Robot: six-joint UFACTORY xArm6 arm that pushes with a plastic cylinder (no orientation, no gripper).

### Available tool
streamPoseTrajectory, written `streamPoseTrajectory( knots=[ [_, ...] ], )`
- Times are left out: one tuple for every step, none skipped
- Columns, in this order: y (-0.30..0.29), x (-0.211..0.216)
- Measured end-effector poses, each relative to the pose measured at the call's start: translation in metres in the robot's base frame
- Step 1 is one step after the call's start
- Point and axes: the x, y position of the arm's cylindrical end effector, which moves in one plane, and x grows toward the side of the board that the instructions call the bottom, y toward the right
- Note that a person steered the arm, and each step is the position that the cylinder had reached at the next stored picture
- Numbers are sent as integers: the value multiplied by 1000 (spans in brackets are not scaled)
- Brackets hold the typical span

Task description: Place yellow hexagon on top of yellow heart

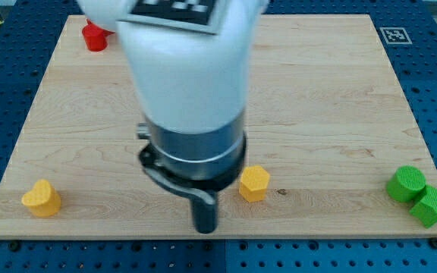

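My tip (205,228) stands upright, just left of the yellow hexagon (254,183), holding nothing.

Board (317,114): lies across most of the view, with all blocks on it.
Arm (188,83): rises over the board's middle, from the view's top down toward the bottom edge.
My tip (205,229): near the board's bottom edge, just left of the yellow hexagon (254,183) and a little below it, apart from it.
Yellow heart (41,199): bottom-left corner, well apart from the hexagon, far to the left of my tip.
Red block (94,36): top-left corner, shape unclear.
Green cylinder (407,184): bottom-right corner.
Green star (433,206): touching the cylinder, below and right of it, at the board's edge.
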Motion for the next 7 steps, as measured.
streamPoseTrajectory(
  knots=[
    [47,2],
    [85,1],
    [110,1],
    [125,-9],
    [134,-34],
    [124,-42],
    [107,-42]
  ],
)
